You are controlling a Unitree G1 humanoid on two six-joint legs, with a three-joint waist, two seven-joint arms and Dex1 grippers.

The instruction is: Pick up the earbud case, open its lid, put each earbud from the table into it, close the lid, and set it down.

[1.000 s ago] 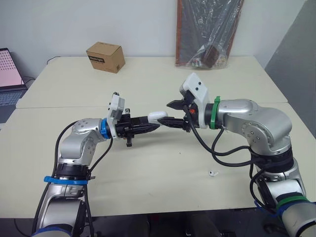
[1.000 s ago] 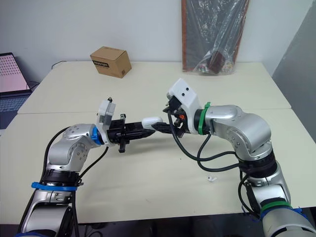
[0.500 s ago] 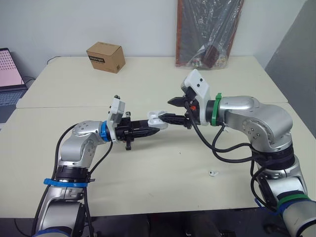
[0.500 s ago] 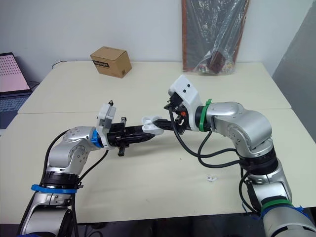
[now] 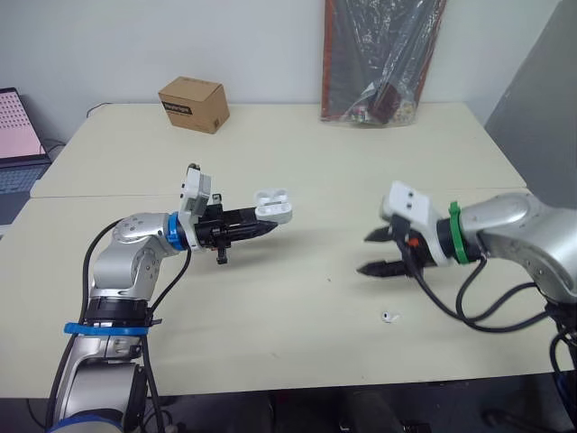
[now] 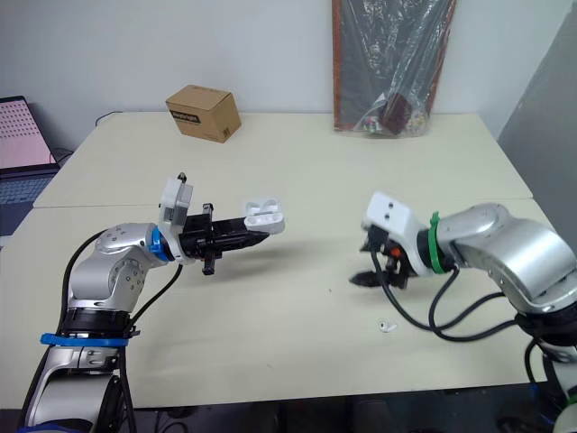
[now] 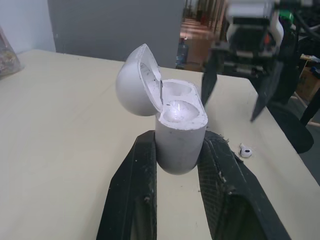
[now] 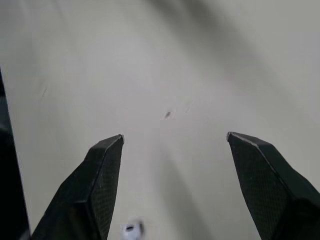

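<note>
1. The earbud case [image 5: 272,207] is held up over the table [image 5: 297,144], left of centre, with its lid [image 7: 137,82] swung open and tilted back.
2. In the left wrist view, both wells in the case's top look hollow.
3. The left gripper [image 5: 263,224] pinches the case's lower body between its two fingers, one on each side.
4. One earbud [image 5: 389,317] lies on the table, well apart from the case, to the right and nearer the robot, with bare tabletop between them.
5. The right gripper [image 5: 364,253] hangs well above the table near that earbud, its fingers spread wide and holding nothing.
6. A cardboard box [image 5: 192,104] sits far back on the table, a plastic bag [image 5: 383,59] leans against the wall, and a laptop [image 5: 18,126] is at the far left, all well apart from the case.
</note>
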